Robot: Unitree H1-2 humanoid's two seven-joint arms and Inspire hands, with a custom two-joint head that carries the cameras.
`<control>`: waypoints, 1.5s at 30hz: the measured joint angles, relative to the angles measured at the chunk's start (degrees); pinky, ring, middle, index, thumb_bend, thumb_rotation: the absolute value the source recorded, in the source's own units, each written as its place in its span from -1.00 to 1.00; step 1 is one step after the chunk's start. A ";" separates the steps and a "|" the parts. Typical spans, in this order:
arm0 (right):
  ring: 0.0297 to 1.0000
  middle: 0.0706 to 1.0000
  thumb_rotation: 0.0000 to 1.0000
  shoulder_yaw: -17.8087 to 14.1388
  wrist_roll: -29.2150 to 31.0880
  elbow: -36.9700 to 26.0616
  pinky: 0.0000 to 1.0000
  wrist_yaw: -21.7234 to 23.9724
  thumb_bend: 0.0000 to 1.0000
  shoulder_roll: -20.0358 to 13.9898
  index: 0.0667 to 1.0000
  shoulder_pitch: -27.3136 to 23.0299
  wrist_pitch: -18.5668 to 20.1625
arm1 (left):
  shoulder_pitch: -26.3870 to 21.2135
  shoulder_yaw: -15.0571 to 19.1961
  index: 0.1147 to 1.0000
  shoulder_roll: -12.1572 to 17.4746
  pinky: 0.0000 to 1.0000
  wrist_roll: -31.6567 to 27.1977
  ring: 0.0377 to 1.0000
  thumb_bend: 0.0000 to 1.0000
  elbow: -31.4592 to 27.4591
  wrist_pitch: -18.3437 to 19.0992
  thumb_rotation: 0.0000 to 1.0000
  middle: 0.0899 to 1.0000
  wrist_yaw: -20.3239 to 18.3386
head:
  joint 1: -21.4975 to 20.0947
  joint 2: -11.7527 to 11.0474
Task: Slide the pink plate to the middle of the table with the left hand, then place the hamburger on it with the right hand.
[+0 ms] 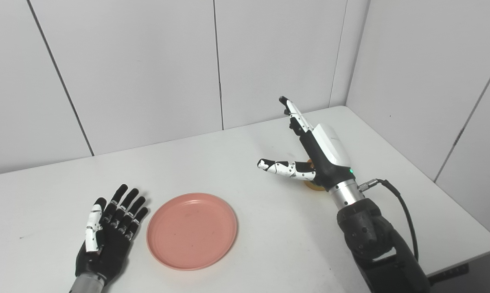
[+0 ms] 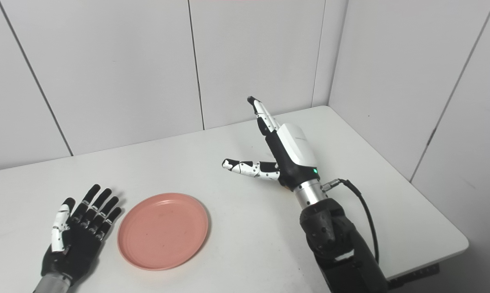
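Left eye view: pink plate (image 1: 192, 230) just beside open left hand (image 1: 108, 234).

Left hand (image 1: 106, 234) lies flat, palm up, fingers spread; right hand (image 1: 316, 152) is raised, open, thumb out, fingers extended.

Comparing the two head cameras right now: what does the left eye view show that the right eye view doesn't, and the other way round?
Only the left eye view shows the hamburger, a tan sliver peeking out behind the right hand. In the right eye view that hand hides it; this view adds only more wall and floor past the table's right edge. Both show the empty pink plate lying flat, the left hand open beside it without touching, and the right hand open, raised off the table.
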 measured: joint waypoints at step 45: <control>0.97 1.00 0.41 2.62 -13.80 12.94 0.70 18.19 1.00 -10.33 1.00 -2.47 17.24 | -0.89 1.91 0.79 1.30 0.91 -1.42 0.83 -0.38 -0.74 3.82 1.00 0.80 1.88 | -1.15 2.72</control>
